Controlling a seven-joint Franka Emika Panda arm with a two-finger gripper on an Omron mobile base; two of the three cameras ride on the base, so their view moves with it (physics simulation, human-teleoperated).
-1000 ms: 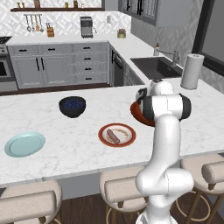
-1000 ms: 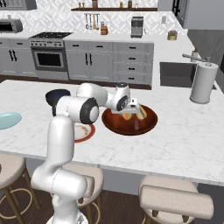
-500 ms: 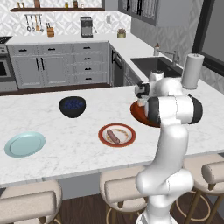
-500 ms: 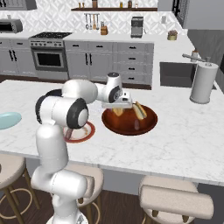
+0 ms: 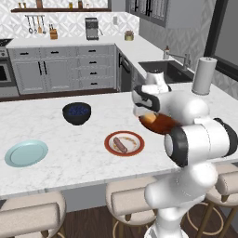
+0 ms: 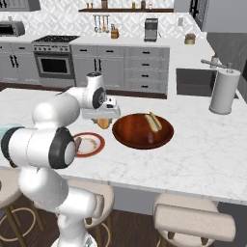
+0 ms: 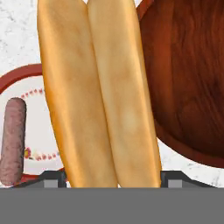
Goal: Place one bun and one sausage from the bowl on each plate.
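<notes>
My gripper (image 7: 113,177) is shut on a long golden bun (image 7: 98,92), with a dark fingertip showing on either side of it. In the right base view the gripper (image 6: 102,120) holds this bun (image 6: 102,123) above the counter, between the wooden bowl's (image 6: 130,137) left rim and the red-rimmed plate (image 6: 92,144). A sausage (image 7: 13,140) lies on that plate (image 7: 37,116). Another bun (image 6: 153,121) and a sausage (image 6: 151,138) lie in the bowl. The pale blue-green plate (image 5: 26,153) sits bare at the far left of the left base view.
A dark blue-black bowl (image 5: 76,113) stands behind the plates. A paper towel roll (image 6: 224,91) stands at the counter's far right by the sink (image 6: 193,79). Padded stools (image 6: 193,219) line the near edge of the counter.
My gripper has carried the bun from over the bowl, past its left rim, toward the red-rimmed plate. The arm has swung that way with it.
</notes>
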